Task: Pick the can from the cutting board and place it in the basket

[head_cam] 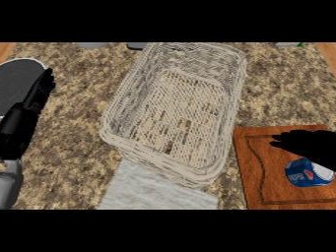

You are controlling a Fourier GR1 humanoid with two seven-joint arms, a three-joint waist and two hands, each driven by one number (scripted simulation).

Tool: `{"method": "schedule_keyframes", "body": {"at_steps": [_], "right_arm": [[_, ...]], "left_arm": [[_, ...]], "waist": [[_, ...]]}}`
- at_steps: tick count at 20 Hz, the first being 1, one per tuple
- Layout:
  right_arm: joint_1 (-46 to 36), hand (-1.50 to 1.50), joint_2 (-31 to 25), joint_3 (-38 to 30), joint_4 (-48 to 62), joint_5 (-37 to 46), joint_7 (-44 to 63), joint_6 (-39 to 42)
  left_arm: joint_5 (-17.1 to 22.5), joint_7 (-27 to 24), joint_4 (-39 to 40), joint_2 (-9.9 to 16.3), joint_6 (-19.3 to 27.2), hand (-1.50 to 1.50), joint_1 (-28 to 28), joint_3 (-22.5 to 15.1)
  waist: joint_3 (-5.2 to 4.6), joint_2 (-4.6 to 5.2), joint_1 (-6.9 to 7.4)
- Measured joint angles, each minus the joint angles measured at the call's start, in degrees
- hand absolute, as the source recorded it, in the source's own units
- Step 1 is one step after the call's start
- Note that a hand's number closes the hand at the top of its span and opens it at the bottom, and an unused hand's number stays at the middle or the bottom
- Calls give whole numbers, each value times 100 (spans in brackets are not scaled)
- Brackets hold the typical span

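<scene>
Right now the can (309, 173) is lying on its side on the cutting board (261, 167), toward the board's right part, blue and white with its top end facing right. The right hand (323, 147) is hovering over it, fingers (286, 143) stretched out straight and apart, pointing left, not yet curling round anything; whether the palm is touching the can is not something I can tell.

Risks, as I am judging them: a can on its side is free to roll, so fingers coming down off-centre could be nudging it across the board or off its edge before they are closing. The basket (127, 123) is sitting just beside the board's upper left corner, its wall high and slanting, so a low carry could be knocking the rim and tipping it on the cloth (145, 189) under it.

Much is being hidden. The right hand is covering the can's upper part, and the view's right edge is cutting off the hand and its forearm. The left hand (28, 110) is resting at the left over the worktop (76, 138), near a dark plate (7, 83), fingers straight. Small things along the far edge are too cropped to name.
</scene>
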Motion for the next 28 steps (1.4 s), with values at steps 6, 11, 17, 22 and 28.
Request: {"method": "schedule_keyframes", "body": {"at_steps": [6,11,17,22,28], "right_arm": [[105,-150,175,-80,225,376,-206,-165],[14,-150,385,-105,696,765,-409,-338],[-8,-150,583,-203,1047,1110,-576,-507],[-100,150,759,-305,1285,1218,-637,-481],[-212,150,872,-307,1510,1428,-915,-761]], "left_arm": [[-89,156,-111,-82,-125,0,-70,141],[-264,234,-101,-245,-134,0,-164,140],[-411,128,-92,-403,-189,0,-58,173],[-456,6,7,-439,-269,0,-54,278],[-436,141,-183,-457,-405,0,-5,365]], "waist": [[0,-2,5],[2,1,8],[-3,-1,11],[-22,-12,12],[-58,-36,14]]}}
